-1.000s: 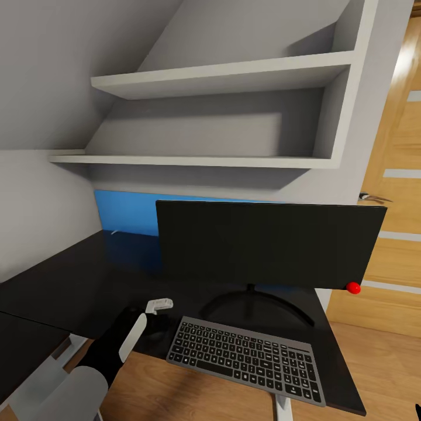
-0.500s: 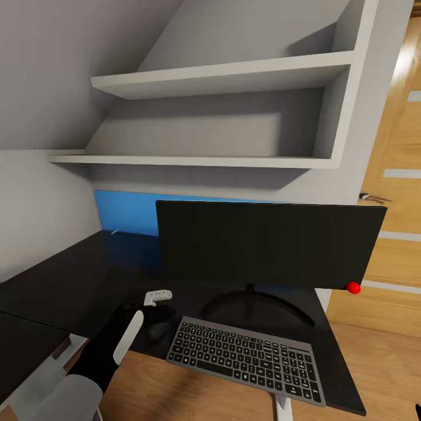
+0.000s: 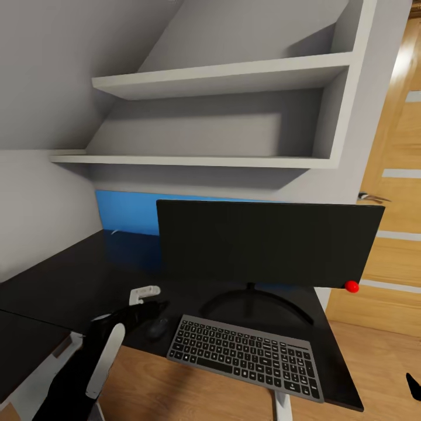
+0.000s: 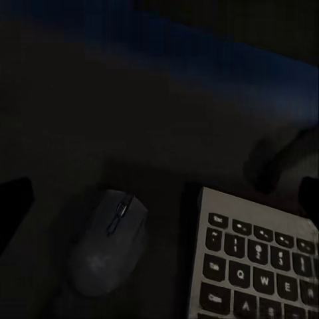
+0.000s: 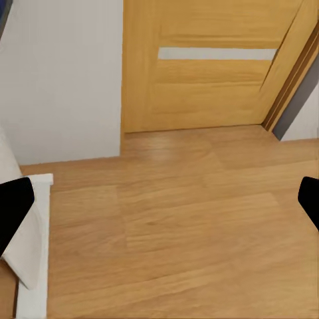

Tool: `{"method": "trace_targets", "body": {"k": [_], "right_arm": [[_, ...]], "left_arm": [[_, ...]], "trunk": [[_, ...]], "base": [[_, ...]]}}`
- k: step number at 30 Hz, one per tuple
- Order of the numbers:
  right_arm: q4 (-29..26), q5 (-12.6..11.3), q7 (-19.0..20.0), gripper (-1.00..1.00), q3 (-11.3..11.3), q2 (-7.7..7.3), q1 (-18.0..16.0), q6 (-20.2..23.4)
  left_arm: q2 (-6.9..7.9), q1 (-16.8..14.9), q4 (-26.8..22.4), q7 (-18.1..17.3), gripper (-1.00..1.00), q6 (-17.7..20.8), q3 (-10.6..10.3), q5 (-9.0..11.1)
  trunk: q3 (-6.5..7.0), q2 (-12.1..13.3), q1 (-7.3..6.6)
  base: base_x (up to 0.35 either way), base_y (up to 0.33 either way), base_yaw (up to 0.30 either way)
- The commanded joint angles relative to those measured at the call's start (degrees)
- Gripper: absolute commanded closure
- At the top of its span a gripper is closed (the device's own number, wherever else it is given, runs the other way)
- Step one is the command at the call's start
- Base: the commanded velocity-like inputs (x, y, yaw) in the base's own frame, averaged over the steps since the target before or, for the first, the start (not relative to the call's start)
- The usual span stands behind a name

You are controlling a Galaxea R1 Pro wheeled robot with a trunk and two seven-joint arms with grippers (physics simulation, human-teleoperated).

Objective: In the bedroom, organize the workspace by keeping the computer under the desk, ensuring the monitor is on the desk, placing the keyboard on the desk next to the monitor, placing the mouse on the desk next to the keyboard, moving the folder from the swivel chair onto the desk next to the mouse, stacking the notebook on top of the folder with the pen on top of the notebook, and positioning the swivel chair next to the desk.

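Observation:
The monitor [image 3: 269, 242] stands on the black desk [image 3: 64, 280], with the keyboard [image 3: 248, 356] in front of it. The dark mouse [image 3: 156, 327] lies on the desk just left of the keyboard [image 4: 259, 266]. My left gripper [image 3: 151, 299] hovers open a little behind and above the mouse [image 4: 109, 242], not touching it. My right gripper [image 5: 161, 203] is open over bare wood floor. A thin white stick, likely the pen [image 3: 114, 232], lies by the blue back panel. The folder, notebook, swivel chair and computer are out of view.
White wall shelves [image 3: 222, 79] hang above the monitor under the sloped ceiling. An oak door [image 3: 397, 193] stands to the right of the desk, and it also faces the right wrist camera [image 5: 199, 60]. The desk's left wing [image 3: 23, 339] runs toward me.
My left arm has moved up and to the left. The mouse, hidden beneath the gripper a second ago, now lies uncovered beside the keyboard.

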Motion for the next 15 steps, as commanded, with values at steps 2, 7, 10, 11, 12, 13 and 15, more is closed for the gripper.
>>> {"method": "trace_targets", "body": {"k": [2, 7, 10, 11, 12, 13, 15], "right_arm": [[-1.67, -0.31, 0.12, -1.00, 0.32, -0.09, -0.56, 3.68], [-2.82, -0.30, 0.11, -1.00, 1.11, -0.11, -3.98, 8.67], [-3.08, -0.29, 0.06, -1.00, 2.50, -0.12, -6.36, 9.89], [-3.11, -0.31, 0.05, -1.00, 3.10, -0.13, -6.93, 10.07], [-3.14, -0.32, 0.05, -1.00, 3.74, -0.13, -7.49, 10.28], [-3.18, -0.34, 0.07, -1.00, 5.04, -0.14, -8.63, 11.16], [-3.21, -0.33, 0.08, -1.00, 6.34, -0.09, -9.83, 12.79]], "left_arm": [[-0.04, 0.93, -2.51, 0.58, -1.00, 0.65, 1.50, 0.77], [-0.55, 1.91, -4.63, 0.60, -1.00, 1.63, 4.22, 1.56], [-0.76, 2.31, -5.10, 1.13, -1.00, 1.83, 4.95, 1.75], [-0.82, 2.39, -5.17, 1.26, -1.00, 1.85, 5.05, 1.78], [-0.89, 2.50, -5.22, 1.42, -1.00, 1.86, 5.13, 1.81], [-0.99, 2.81, -5.30, 1.80, -1.00, 1.83, 5.34, 1.89], [-1.11, 3.23, -5.35, 2.26, -1.00, 1.74, 5.93, 2.01]], "trunk": [[-0.06, -0.03, 0.00], [0.48, 1.17, -0.66], [1.02, 2.37, -1.32], [1.20, 2.77, -1.54], [1.38, 3.18, -1.76], [1.56, 3.58, -1.98], [1.92, 4.38, -2.42]], "base": [[-0.046, 0.000, 0.000], [-0.019, 0.000, 0.000], [-0.006, 0.000, 0.000], [-0.003, 0.000, 0.000], [-0.002, 0.000, 0.000], [-0.002, 0.000, 0.000], [-0.001, 0.000, 0.000]]}}
